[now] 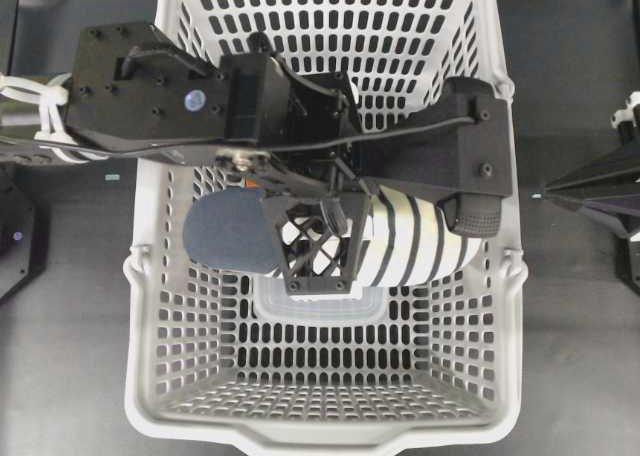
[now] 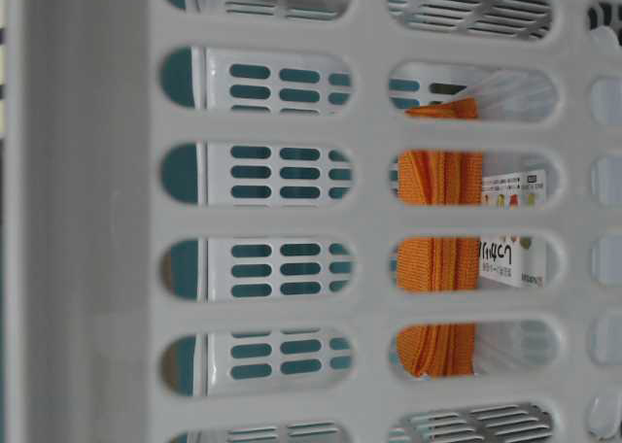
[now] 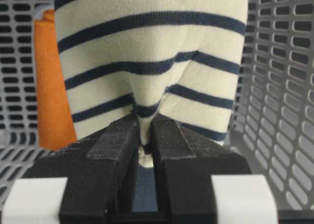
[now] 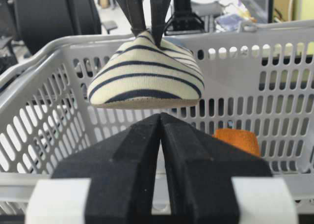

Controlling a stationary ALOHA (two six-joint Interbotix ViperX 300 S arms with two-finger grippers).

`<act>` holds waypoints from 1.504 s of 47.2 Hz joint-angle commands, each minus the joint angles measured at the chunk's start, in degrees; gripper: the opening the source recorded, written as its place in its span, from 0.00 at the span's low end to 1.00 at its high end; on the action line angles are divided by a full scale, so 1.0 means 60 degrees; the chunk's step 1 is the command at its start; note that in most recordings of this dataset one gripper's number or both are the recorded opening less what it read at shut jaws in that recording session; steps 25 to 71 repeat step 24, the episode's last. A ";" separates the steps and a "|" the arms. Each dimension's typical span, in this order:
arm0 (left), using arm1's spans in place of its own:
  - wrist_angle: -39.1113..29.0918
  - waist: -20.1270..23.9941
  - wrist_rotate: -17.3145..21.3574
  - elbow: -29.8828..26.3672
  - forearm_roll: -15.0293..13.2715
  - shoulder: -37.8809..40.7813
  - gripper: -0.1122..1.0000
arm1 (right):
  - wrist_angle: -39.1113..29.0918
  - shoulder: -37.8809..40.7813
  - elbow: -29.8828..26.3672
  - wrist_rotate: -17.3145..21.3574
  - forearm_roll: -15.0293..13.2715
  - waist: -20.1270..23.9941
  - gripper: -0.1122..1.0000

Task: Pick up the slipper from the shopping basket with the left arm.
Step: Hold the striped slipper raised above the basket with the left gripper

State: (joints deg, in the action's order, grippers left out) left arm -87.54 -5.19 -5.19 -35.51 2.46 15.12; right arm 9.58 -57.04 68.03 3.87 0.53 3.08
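Left gripper (image 3: 145, 135) pinches slipper (image 3: 147, 62), hiding orange cloth (image 3: 51, 86).

Black bolted left arm (image 1: 150, 86) with white zip ties (image 1: 45, 116).

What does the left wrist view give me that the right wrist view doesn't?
Only the left wrist view shows the left gripper pinching a fold of the slipper up close. Only the right wrist view shows the slipper's sole hanging in front of the basket's far wall, plus the shut right gripper outside the basket. Both show the striped slipper, the orange cloth and the basket walls.
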 commanded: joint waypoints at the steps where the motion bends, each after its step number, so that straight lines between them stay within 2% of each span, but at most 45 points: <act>1: 0.0029 0.0015 -0.0029 -0.0103 0.0029 -0.0146 0.16 | 0.0044 0.0029 -0.0088 0.0000 0.0029 0.0029 0.10; 71: -0.0161 0.0044 -0.0029 -0.0103 0.0029 -0.0117 0.16 | 0.0044 -0.0088 -0.0029 0.0000 0.0029 0.0029 0.10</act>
